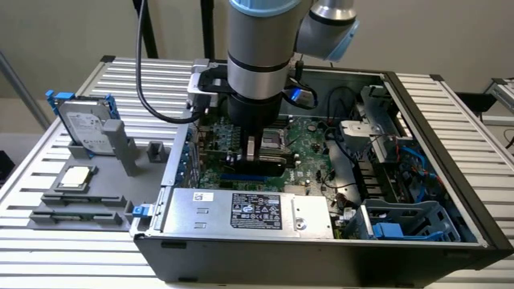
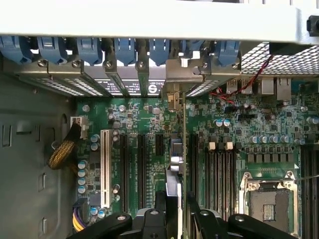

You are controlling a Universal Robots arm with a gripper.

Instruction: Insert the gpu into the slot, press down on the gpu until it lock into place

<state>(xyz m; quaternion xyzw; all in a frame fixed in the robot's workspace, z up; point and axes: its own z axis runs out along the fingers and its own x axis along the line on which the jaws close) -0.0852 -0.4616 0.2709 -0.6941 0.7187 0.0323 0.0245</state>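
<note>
Open PC case (image 1: 449, 198), seen from the room: the arm's gripper (image 1: 255, 158) is closed narrow on the gpu (image 1: 275, 164), pinching it from both sides. The card stands on edge over the green mainboard (image 1: 312, 135), approx. mid-case, black cover facing the grey power box (image 1: 249, 211). Its lower edge sits right at the blue slot (image 1: 241, 179); can't tell if it is seated. In the wrist view the gpu (image 2: 175, 164) runs edge-on between the fingers (image 2: 160, 206), w/ its silver bracket (image 2: 174, 82) at the case's rear wall.
</note>
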